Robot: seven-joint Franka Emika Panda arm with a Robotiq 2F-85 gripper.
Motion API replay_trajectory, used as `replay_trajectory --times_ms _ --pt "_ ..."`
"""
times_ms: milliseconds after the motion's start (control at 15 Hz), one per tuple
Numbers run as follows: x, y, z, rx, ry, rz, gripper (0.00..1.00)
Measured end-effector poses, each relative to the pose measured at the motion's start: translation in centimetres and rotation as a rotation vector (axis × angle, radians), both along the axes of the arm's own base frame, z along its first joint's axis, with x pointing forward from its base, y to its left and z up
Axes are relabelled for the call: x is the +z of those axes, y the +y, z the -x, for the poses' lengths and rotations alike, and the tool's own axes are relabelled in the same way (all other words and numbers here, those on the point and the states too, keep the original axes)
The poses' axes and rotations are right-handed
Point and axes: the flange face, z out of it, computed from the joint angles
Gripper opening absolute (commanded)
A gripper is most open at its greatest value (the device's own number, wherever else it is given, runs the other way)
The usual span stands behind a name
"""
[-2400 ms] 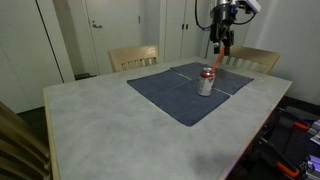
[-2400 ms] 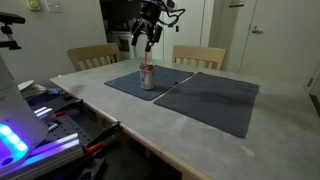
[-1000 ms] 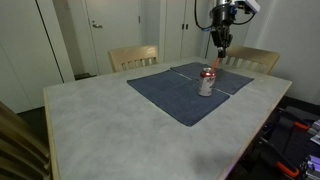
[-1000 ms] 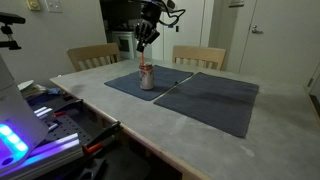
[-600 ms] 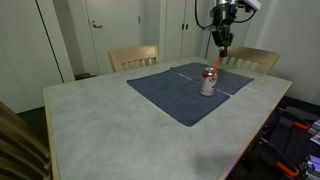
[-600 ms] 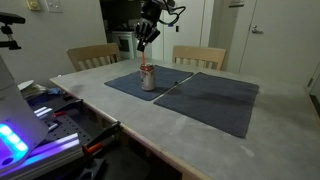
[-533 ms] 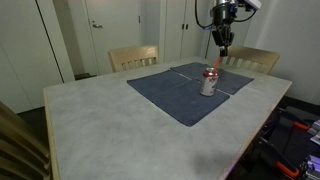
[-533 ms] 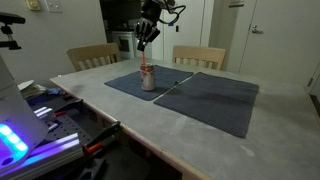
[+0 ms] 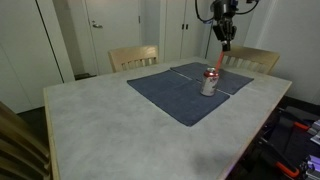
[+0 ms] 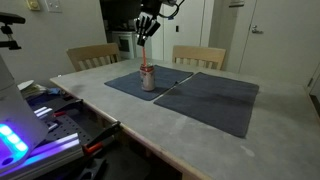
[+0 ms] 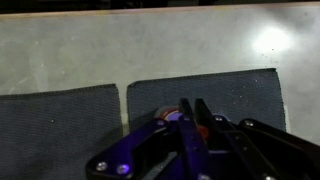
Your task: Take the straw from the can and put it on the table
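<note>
The can (image 9: 207,82) (image 10: 147,77), silver-grey with a red top, stands upright on a dark mat (image 9: 165,97). High above it, my gripper (image 9: 225,36) (image 10: 146,32) is shut on the upper end of the thin red-orange straw (image 9: 217,57) (image 10: 146,55). The straw hangs down toward the can's top; whether its tip is still inside I cannot tell. In the wrist view the fingers (image 11: 186,111) stand pressed together, with the can's red top (image 11: 168,116) far below them. The speckled grey table (image 9: 110,130) (image 10: 150,125) spreads around the mats.
Two dark blue-grey mats (image 10: 215,100) lie side by side on the table. Wooden chairs (image 9: 133,57) (image 9: 250,58) stand at the far edge. A bench with lit equipment (image 10: 40,125) sits beside the table's near corner.
My gripper is still above the can, now shut on the straw. The can has shifted slightly.
</note>
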Motion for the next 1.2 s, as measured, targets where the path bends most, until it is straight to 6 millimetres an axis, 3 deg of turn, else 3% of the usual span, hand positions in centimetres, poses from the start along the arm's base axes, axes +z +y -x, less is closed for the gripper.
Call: replay_trajectory --times_ms 600,1200 --pt "3.8 0.5 0.2 0.028 -0.044 0.031 0.02" --pt "8.0 0.9 1.6 0.036 -0.079 0.030 0.02"
